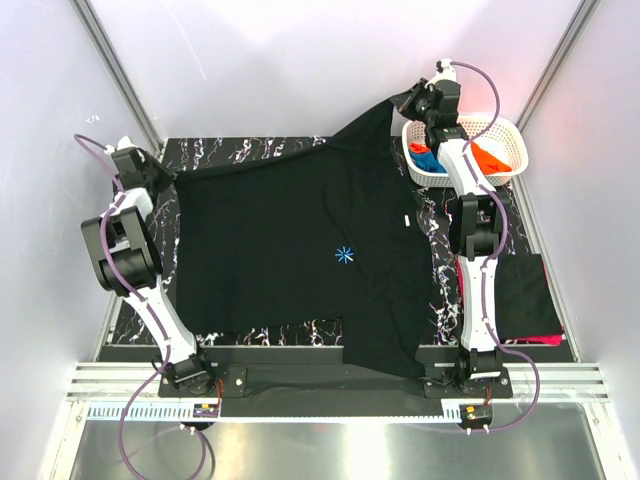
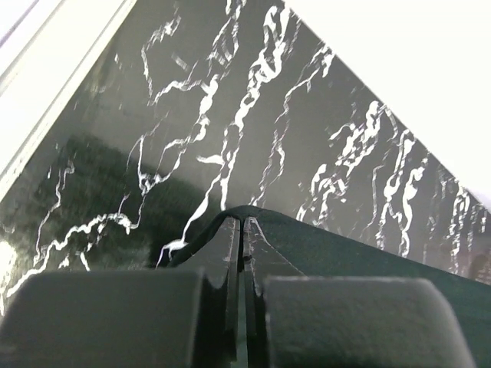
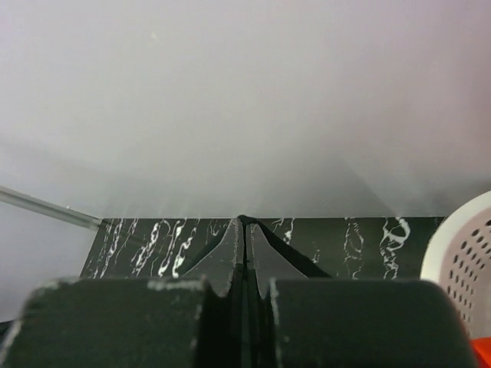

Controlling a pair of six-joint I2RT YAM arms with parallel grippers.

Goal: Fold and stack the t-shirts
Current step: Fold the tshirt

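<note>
Your black t-shirt lies spread on the bench, its long axis running left to right and the starburst facing up. The left fingers clench its upper-left corner. The right fingers clench the upper-right corner, raised beside the basket. Only the wrist views show cloth pinched between closed tips. Only the top view shows the folded black shirt at lower right.
</note>
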